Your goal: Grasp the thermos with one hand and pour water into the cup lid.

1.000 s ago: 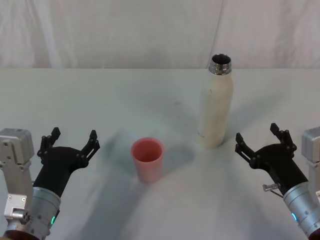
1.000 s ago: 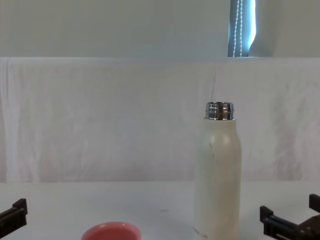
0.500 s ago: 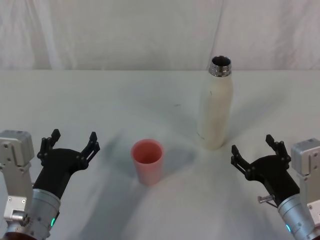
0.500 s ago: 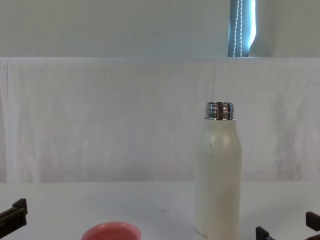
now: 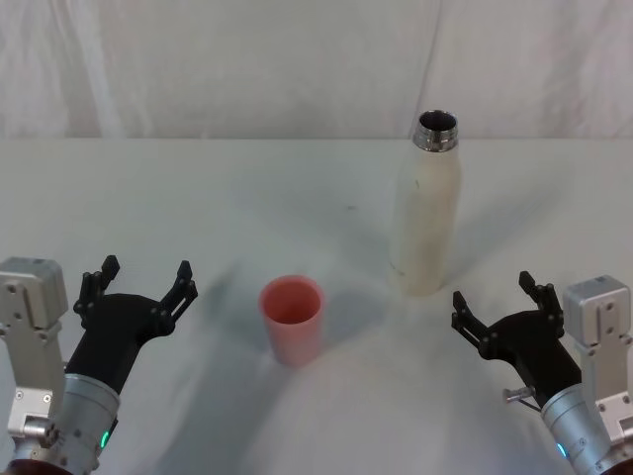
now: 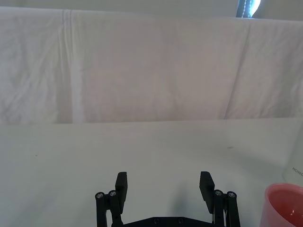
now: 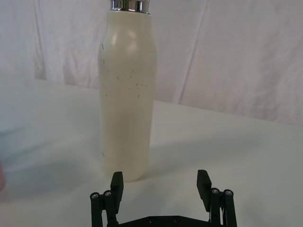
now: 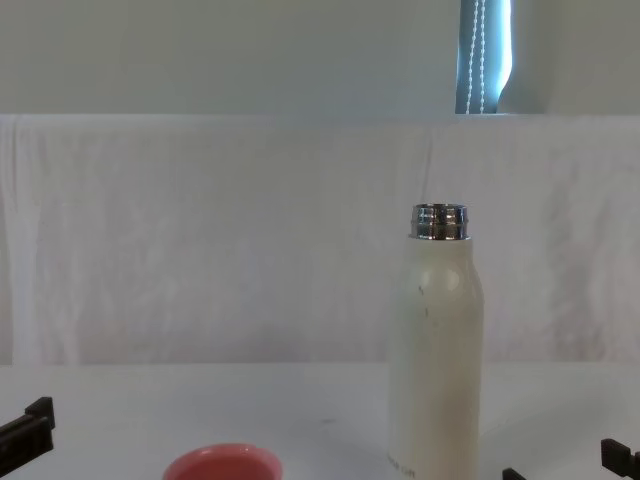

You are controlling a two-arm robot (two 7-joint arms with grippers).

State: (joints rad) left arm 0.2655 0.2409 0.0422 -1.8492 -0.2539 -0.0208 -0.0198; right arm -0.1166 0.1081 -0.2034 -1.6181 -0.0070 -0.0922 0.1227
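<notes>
The cream-white thermos (image 5: pixel 426 213) stands upright with its steel neck uncapped, right of the table's middle; it rises tall in the chest view (image 8: pixel 436 350) and the right wrist view (image 7: pixel 127 94). The salmon-pink cup lid (image 5: pixel 291 317) sits mouth up to the thermos's left and nearer to me, with its rim low in the chest view (image 8: pixel 222 464) and at the left wrist view's edge (image 6: pixel 284 204). My right gripper (image 5: pixel 494 305) (image 7: pixel 160 183) is open, empty, in front of the thermos and slightly right, apart from it. My left gripper (image 5: pixel 138 280) (image 6: pixel 163 182) hovers open and empty left of the cup lid.
The table is white, and a white cloth hangs as a backdrop (image 5: pixel 247 59) along the far edge. Bare table lies between the grippers and around both objects.
My right gripper has moved down and slightly left, staying open. The left gripper, thermos and cup lid have not moved.
</notes>
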